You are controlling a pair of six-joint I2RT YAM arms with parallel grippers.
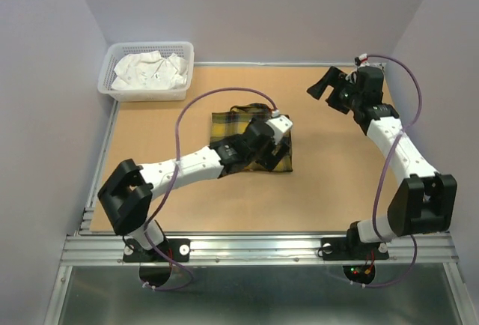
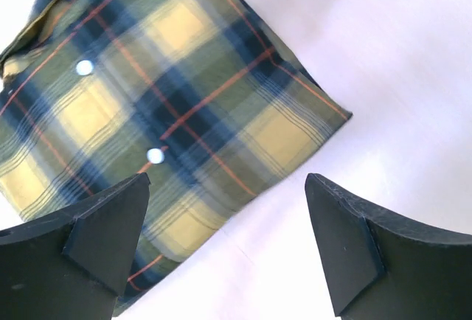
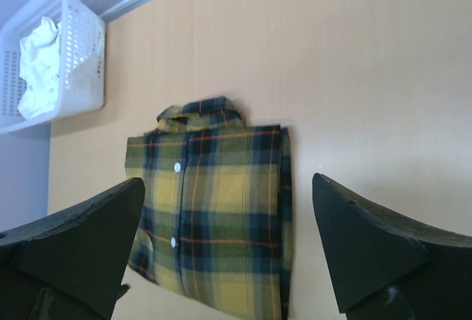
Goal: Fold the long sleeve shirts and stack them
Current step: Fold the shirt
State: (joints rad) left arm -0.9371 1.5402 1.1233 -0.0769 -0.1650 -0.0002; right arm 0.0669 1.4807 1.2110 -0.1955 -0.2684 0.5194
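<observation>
On the middle of the counter lies the yellow plaid shirt, folded into a neat rectangle with its buttoned front up and its collar toward the far edge. Just above its near right part hangs the left claw, jaws spread wide and holding nothing. Over by the far right corner, well apart from the shirt, the right claw is also wide open and empty. A white basket holding crumpled white cloth sits at the far left corner.
</observation>
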